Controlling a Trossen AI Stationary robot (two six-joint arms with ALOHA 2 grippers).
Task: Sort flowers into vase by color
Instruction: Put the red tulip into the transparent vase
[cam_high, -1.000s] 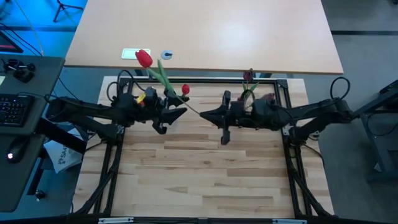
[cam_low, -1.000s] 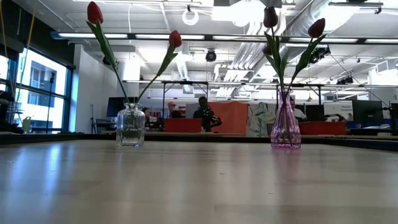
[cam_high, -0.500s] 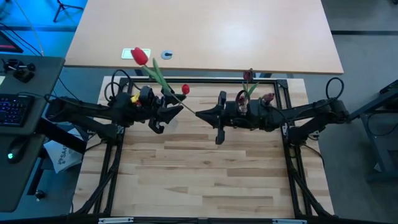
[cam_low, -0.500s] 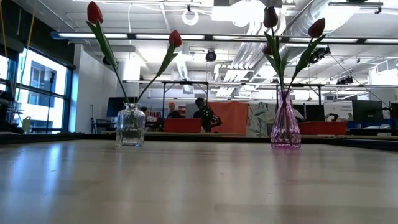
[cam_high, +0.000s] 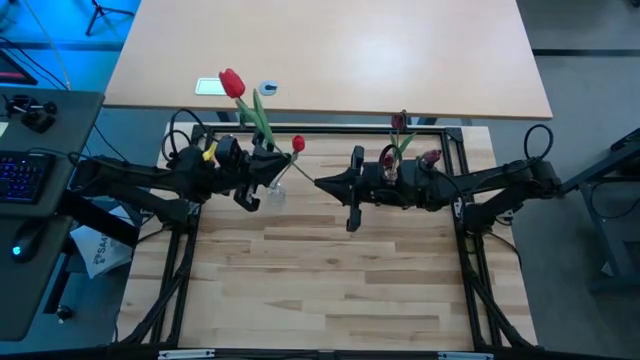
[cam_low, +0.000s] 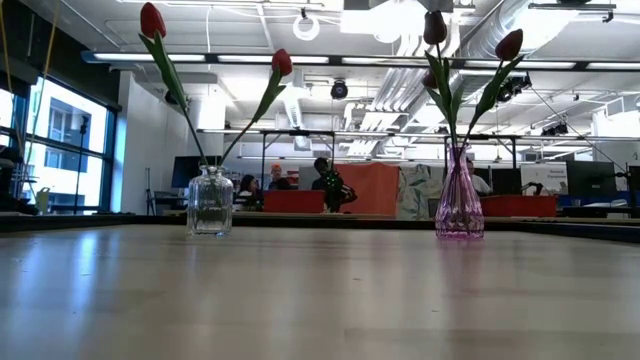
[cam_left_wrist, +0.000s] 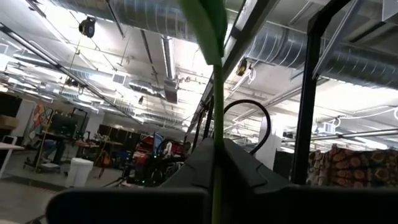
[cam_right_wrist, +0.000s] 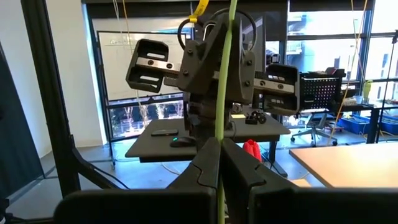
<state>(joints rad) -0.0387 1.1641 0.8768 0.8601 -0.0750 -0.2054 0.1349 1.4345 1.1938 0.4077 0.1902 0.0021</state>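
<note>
- The clear vase (cam_low: 210, 202) holds two red tulips: the taller one (cam_low: 152, 20) leans away from the pink vase, the shorter one (cam_low: 282, 62) leans toward it, so their stems make a V from the vase's neck.
- The pink vase (cam_low: 459, 200) holds dark maroon tulips, one (cam_low: 434, 27) nearly upright and another (cam_low: 509, 44) tilted outward on a slanted stem; a third head is hard to make out behind the leaves.
- Both vases stand upright near the far edge of the bench (cam_low: 320, 300), well apart from each other.
- A thin green stem (cam_right_wrist: 222, 74) runs lengthwise straight up between the right gripper's fingers, and the right gripper (cam_right_wrist: 219, 163) is clenched on this stem.
- The same green stem with a leaf (cam_left_wrist: 216, 93) rises between the left gripper's fingers; the left gripper (cam_left_wrist: 217, 163) is closed on it.
- From above, the left gripper (cam_high: 262, 178) sits at the clear vase and the right gripper (cam_high: 340, 186) points toward it, the two tips near each other.
- No writing can be read on the vases; a small label (cam_high: 208, 86) on the pale table beyond is too small to read.
- The near half of the bench lies open, framed by black rails (cam_high: 470, 262).
</note>
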